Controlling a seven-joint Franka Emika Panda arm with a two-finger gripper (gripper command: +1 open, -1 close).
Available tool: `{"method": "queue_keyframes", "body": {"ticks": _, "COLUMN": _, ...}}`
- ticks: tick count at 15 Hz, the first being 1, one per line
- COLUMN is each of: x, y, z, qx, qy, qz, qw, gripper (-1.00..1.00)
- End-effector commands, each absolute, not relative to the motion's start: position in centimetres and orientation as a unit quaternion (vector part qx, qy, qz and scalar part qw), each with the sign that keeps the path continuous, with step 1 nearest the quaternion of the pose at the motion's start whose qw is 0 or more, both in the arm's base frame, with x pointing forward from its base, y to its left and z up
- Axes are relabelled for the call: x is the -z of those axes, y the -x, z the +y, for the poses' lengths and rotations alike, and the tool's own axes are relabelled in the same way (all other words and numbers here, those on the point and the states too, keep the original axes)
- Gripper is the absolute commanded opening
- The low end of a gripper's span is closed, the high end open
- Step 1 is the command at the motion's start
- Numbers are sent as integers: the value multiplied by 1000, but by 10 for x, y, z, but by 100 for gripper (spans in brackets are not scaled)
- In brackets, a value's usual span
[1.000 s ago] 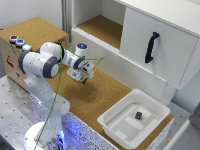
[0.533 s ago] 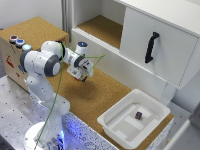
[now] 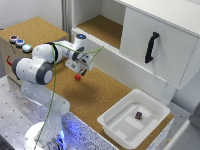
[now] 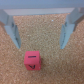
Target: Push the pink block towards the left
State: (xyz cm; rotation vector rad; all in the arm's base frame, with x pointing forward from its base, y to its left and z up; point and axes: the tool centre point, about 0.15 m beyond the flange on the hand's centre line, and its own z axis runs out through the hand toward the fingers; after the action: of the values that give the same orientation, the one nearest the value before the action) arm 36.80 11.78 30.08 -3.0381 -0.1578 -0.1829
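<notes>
Gripper [image 3: 83, 71] hangs well above the cork board [image 3: 100, 95], fingers spread wide apart, nothing between them. Pink block [image 3: 78, 77] sits on the cork well below the fingertips, slightly toward the exterior view's left and nearer the camera; there's no contact. Wrist view shows it better: both fingers [image 4: 11, 29] stand clear of the block [image 4: 31, 60], which lies outside the gap, offset from the line between the tips rather than bracketed by them. So no grasp geometry here; my read is a finger has to get onto the block's far side and sweep it sideways. Block is a cube, so no long axis to worry about. The dark cube [image 3: 138, 115] is in the white tray [image 3: 120, 131], well apart at the exterior view's right, not relevant. Risk, as I see it: a tiny block can skate around a fingertip if hit off-centre.
</notes>
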Motion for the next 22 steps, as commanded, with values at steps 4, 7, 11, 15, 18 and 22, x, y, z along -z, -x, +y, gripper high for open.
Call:
{"method": "queue_keyframes", "body": {"ticks": 4, "x": -300, "y": -366, "z": 113, "qx": 58, "qy": 996, "qz": -60, "qw": 41, "gripper": 100}}
{"method": "queue_keyframes", "body": {"ticks": 7, "x": -300, "y": -366, "z": 113, "qx": 58, "qy": 996, "qz": -60, "qw": 41, "gripper": 100}}
{"method": "queue_keyframes", "body": {"ticks": 11, "x": -300, "y": -366, "z": 113, "qx": 58, "qy": 996, "qz": -60, "qw": 41, "gripper": 100}}
{"method": "queue_keyframes", "body": {"ticks": 15, "x": -300, "y": -366, "z": 113, "qx": 58, "qy": 996, "qz": -60, "qw": 41, "gripper": 100}}
{"method": "queue_keyframes", "body": {"ticks": 18, "x": -304, "y": -348, "z": 121, "qx": 76, "qy": 996, "qz": -21, "qw": 35, "gripper": 100}}
{"method": "queue_keyframes", "body": {"ticks": 22, "x": -278, "y": -332, "z": 139, "qx": 100, "qy": 994, "qz": -34, "qw": -24, "gripper": 100}}
